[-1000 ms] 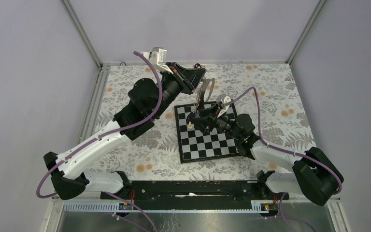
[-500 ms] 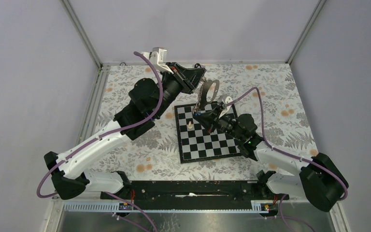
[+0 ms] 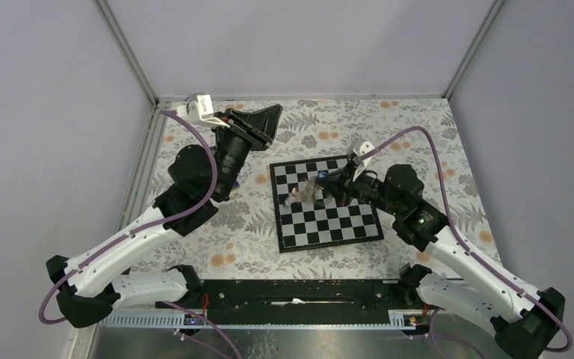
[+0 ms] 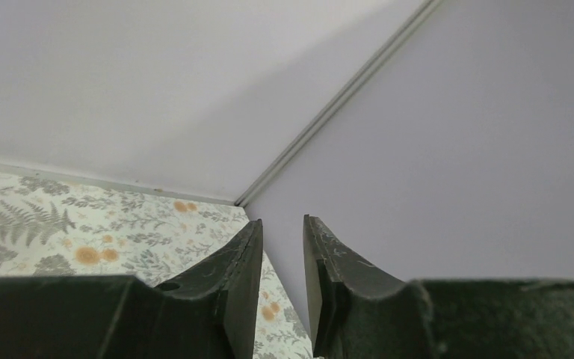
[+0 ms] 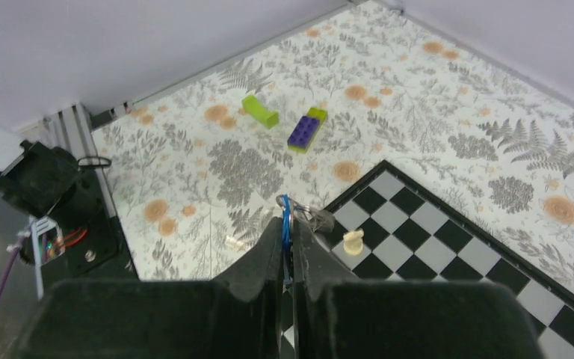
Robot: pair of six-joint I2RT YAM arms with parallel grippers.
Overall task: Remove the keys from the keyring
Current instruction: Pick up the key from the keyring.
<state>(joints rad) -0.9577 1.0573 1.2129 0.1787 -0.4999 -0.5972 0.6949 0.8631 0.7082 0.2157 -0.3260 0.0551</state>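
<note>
My right gripper (image 5: pixel 286 224) is shut on the bright-blue carabiner (image 5: pixel 285 208) of the keyring, high above the chessboard. A metal ring with a small grey key (image 5: pixel 318 220) hangs off the clip, right beside my fingertips. In the top view the keyring's grey-brown strap (image 3: pixel 305 193) is a blur hanging left of the right gripper (image 3: pixel 327 182) over the board. My left gripper (image 3: pixel 275 112) sits off the board at the back left. In its wrist view the left gripper (image 4: pixel 282 223) points at the wall corner, slightly open and holding nothing.
A pale chess pawn (image 5: pixel 353 241) stands on a board square below the hanging ring. A lime-green piece (image 5: pixel 260 111) and a purple-and-yellow brick (image 5: pixel 306 129) lie on the floral cloth beyond. A tiny pale bit (image 5: pixel 232 241) of the keyring swings in the air. Walls enclose the back and sides.
The left gripper has opened, let go of the strap and swung back to the left. The right gripper has shut on the blue clip and carried the keyring higher over the board.
</note>
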